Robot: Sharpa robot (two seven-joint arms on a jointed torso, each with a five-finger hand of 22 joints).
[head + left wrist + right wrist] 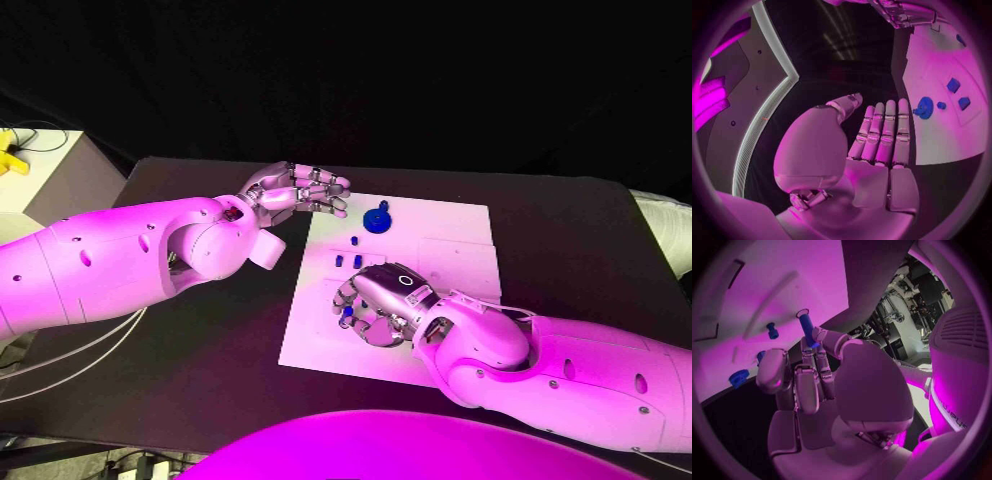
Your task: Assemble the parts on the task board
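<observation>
A blue peg [807, 326] sits pinched at the fingertips of the right hand [378, 303], over the near half of the task board [454, 222]. Beyond those fingers lie smaller blue parts [348, 259] and a round blue piece [376, 219]. The left hand [293, 192] hovers off the board's far left corner, fingers apart, holding nothing. The step looks like carrying the peg to its seat; next it needs seating in the hole and letting go.
</observation>
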